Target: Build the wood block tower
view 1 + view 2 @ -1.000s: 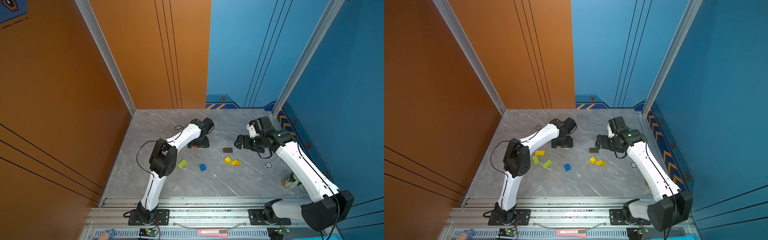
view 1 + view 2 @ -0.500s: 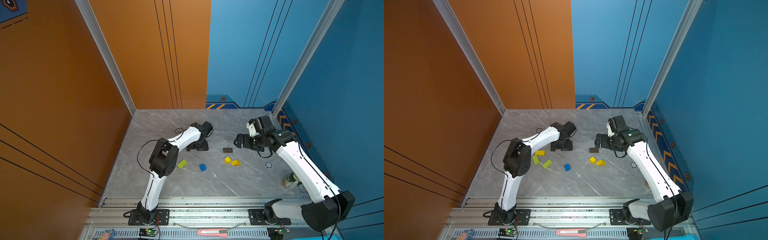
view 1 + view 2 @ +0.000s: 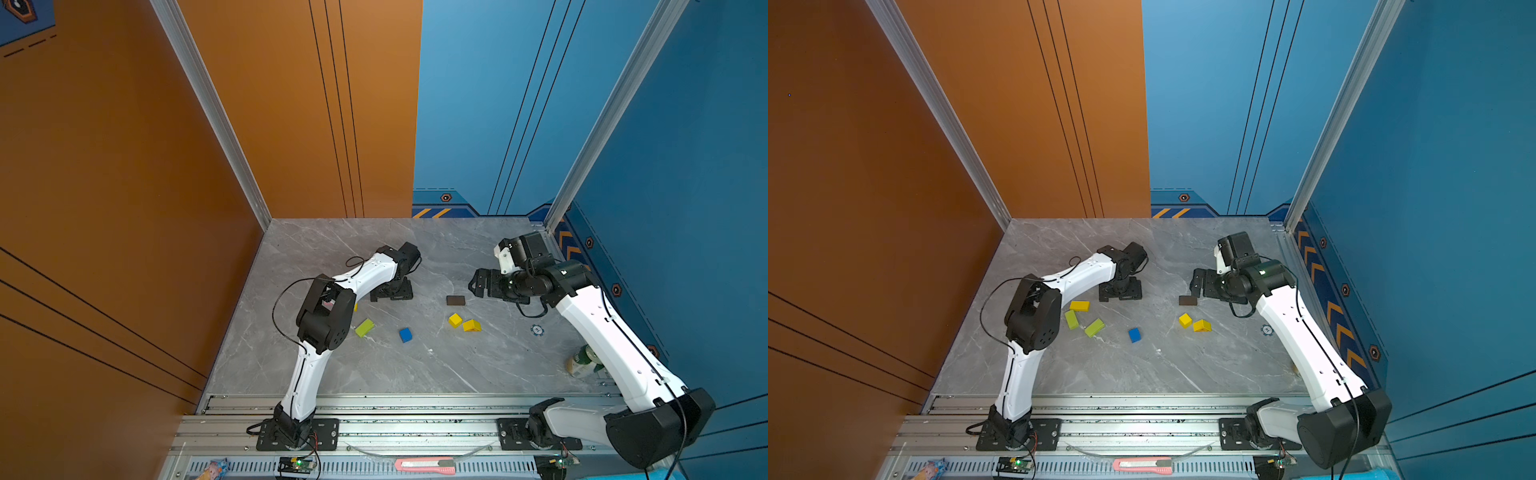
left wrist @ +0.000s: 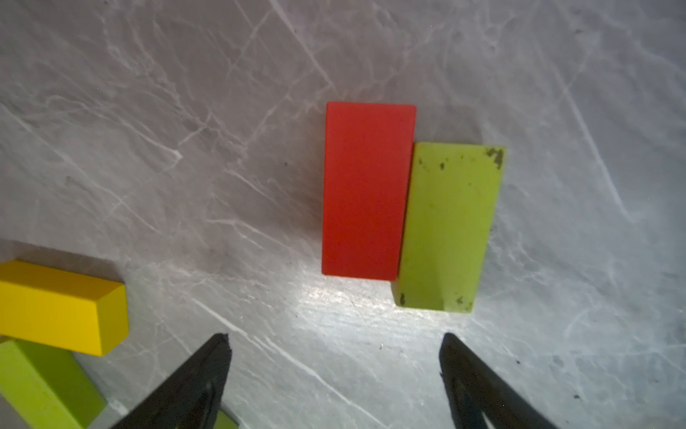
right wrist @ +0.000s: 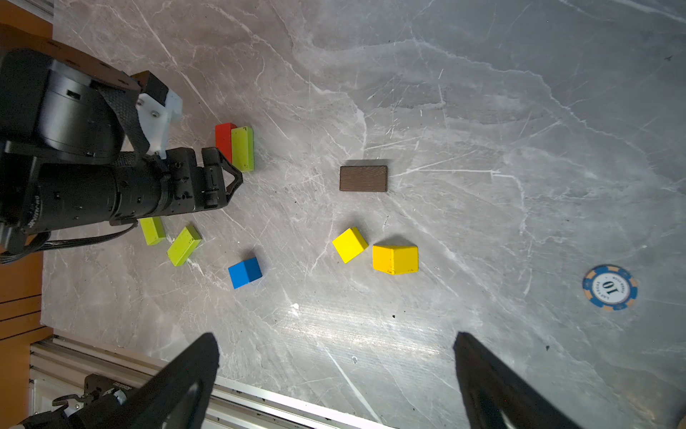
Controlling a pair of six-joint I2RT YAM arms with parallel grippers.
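Left wrist view: left pincer [image 4: 334,338] being held wide, nothing gripped, hovering just beside red bar [image 4: 367,191] and lime bar [image 4: 449,226], both lying side by side, touching, on worktop [image 4: 185,148]. Right wrist view: right pincer [image 5: 334,336] being held wide, empty; brown bar [image 5: 363,178], yellow cube [image 5: 349,244], yellow prism [image 5: 395,259], blue cube [image 5: 245,273] being seen lying singly on worktop.

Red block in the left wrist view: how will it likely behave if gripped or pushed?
The red block looks rigid with flat faces, so it should slide, not roll, on the smooth table. The lime-green block touches one long side, so a push toward it would probably move both, and the open left gripper might pinch both together.
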